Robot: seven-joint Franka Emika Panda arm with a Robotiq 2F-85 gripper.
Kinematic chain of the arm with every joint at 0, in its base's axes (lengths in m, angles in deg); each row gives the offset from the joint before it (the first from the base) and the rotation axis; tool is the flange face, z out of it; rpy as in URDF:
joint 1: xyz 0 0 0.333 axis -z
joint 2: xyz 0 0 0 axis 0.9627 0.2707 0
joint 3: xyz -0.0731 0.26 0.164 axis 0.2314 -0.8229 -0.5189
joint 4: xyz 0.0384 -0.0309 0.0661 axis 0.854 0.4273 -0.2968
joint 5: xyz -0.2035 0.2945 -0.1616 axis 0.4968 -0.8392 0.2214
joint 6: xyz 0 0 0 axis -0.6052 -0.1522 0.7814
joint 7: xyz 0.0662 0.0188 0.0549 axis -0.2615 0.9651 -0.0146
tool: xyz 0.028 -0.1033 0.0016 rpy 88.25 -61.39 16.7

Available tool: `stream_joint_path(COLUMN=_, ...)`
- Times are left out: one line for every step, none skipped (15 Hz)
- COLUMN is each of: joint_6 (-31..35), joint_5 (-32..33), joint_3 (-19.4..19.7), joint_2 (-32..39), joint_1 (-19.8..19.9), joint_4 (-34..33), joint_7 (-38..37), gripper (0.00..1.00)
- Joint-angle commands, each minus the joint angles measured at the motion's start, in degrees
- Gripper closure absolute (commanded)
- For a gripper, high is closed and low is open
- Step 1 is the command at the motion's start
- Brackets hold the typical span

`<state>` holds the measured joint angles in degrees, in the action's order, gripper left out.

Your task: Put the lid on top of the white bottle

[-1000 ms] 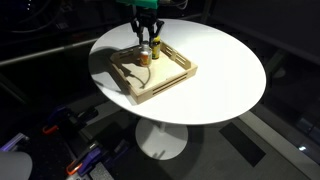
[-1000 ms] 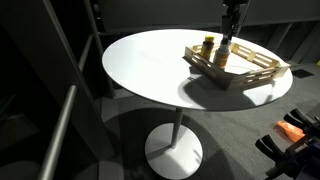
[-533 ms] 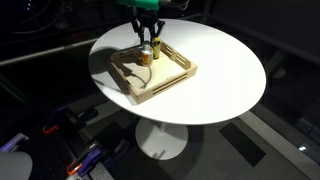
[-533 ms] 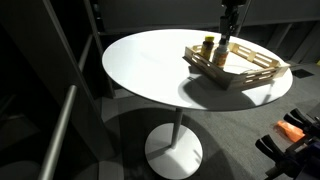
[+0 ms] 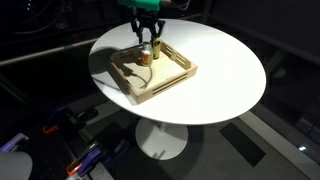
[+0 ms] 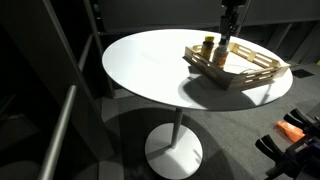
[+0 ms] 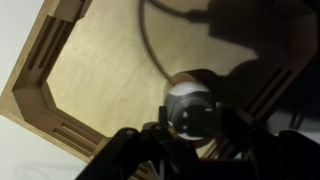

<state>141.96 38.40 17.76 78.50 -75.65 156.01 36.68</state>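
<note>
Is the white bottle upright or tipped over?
Upright. In an exterior view the white bottle stands on its base in the wooden tray, directly under the gripper.

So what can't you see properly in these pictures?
- Lid: blurry in the wrist view, so whether it sits flat on the white bottle is unclear.
- Claw: too small and dark in the second exterior view to tell open or shut.
- White bottle's body: hidden under the lid in the wrist view.
</note>
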Motion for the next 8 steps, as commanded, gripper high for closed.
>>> stream_joint_path(joint_6=-1.2, joint_5=1.0, joint_3=-0.2, joint_2=-1.1, joint_1=0.3, joint_4=0.0, joint_7=1.1, gripper=0.10)
stream_joint_path(joint_6=-1.3, joint_5=1.0, joint_3=-0.2, joint_2=-1.4, joint_1=0.3, joint_4=0.1, joint_7=0.9, gripper=0.01)
stream_joint_path(joint_6=-1.3, joint_5=1.1, joint_3=-0.1, joint_2=-2.1, joint_1=0.2, joint_4=0.5, joint_7=0.6, gripper=0.00)
stream_joint_path(joint_6=-1.3, joint_5=1.1, joint_3=-0.1, joint_2=-2.4, joint_1=0.2, joint_4=0.6, joint_7=0.5, gripper=0.00)
stream_joint_path(joint_6=-1.4, joint_5=1.0, joint_3=0.0, joint_2=-2.9, joint_1=0.2, joint_4=0.8, joint_7=0.2, gripper=0.00)
stream_joint_path(joint_6=-1.6, joint_5=0.9, joint_3=0.0, joint_2=-3.3, joint_1=0.2, joint_4=0.9, joint_7=0.0, gripper=0.00)
stream_joint_path(joint_6=-1.6, joint_5=0.7, joint_3=0.1, joint_2=-3.8, joint_1=0.3, joint_4=1.1, joint_7=-0.4, gripper=0.00)
stream_joint_path(joint_6=-1.7, joint_5=0.5, joint_3=0.2, joint_2=-4.1, joint_1=0.3, joint_4=1.1, joint_7=-0.8, gripper=0.00)
